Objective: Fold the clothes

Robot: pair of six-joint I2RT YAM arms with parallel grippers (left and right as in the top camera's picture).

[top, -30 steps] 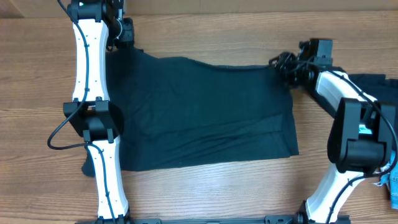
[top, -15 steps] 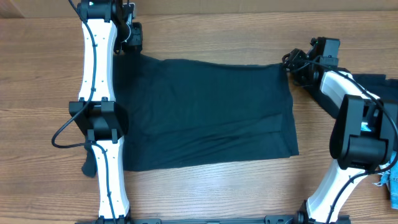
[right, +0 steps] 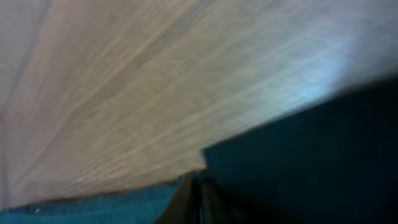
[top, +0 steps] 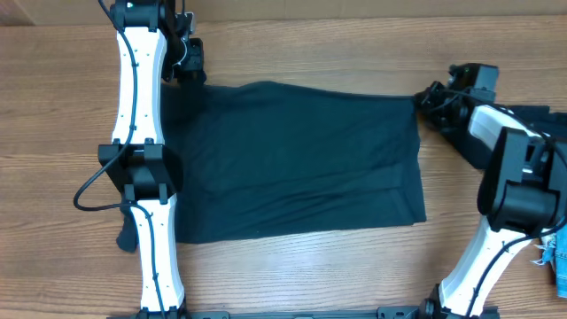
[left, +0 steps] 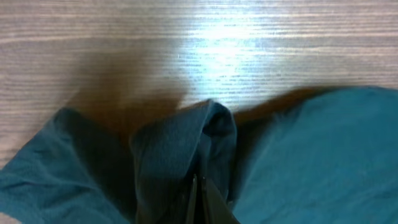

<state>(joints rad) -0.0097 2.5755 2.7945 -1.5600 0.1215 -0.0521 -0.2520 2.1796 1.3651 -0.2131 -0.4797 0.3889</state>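
The dark navy T-shirt (top: 292, 159) lies spread flat as a wide rectangle across the middle of the table. My left gripper (top: 189, 69) sits at its far left corner. In the left wrist view that gripper (left: 200, 186) is shut on a bunched fold of the T-shirt (left: 180, 143). My right gripper (top: 428, 96) is at the far right corner. In the right wrist view it (right: 199, 183) is shut right at the corner edge of the dark T-shirt (right: 311, 155), with cloth on both sides of the fingers.
More dark clothes (top: 536, 115) lie at the right edge behind the right arm. A light blue item (top: 558, 261) shows at the lower right edge. Bare wooden table (top: 292, 283) runs along the front, and the left arm (top: 142, 168) stretches over the shirt's left edge.
The right gripper slid right to the shirt's far right corner and shut there. The left gripper shifted slightly right, still shut on the cloth, and the shirt's far edge has been drawn straighter.
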